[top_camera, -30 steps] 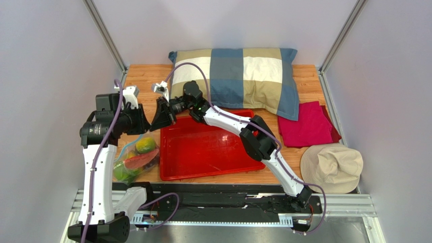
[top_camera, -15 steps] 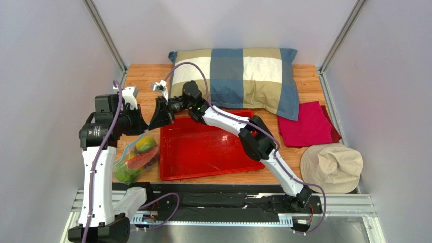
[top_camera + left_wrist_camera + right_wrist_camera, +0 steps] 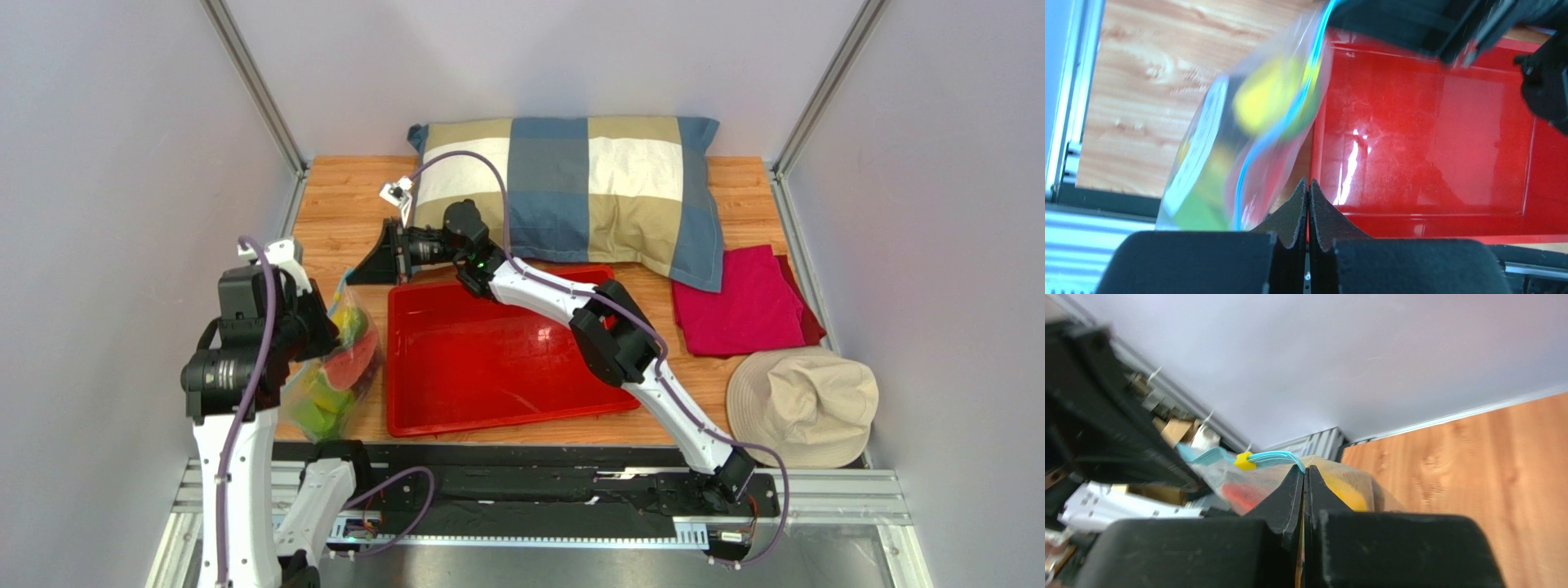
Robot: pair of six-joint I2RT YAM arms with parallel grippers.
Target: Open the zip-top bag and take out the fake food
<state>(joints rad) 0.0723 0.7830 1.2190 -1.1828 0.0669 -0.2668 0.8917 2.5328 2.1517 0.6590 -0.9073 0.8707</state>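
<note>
At the left edge of the red plastic tray point(image 3: 515, 368), the clear, crinkly plastic zip-top bag point(image 3: 329, 380) is leaning upright, with the small plastic fake food point(image 3: 1269, 101) sitting inside. The left gripper point(image 3: 1308, 184) is pressing its fingers fully together, with nothing between them. The right gripper point(image 3: 1303, 470) is also pressing shut beside the yellow slider point(image 3: 1242, 460); whether it is catching film cannot be told. Recommended practice: keep each pinch on film only, hold the zip strip taut, and pull apart steadily while keeping the mouth over the tray.
</note>
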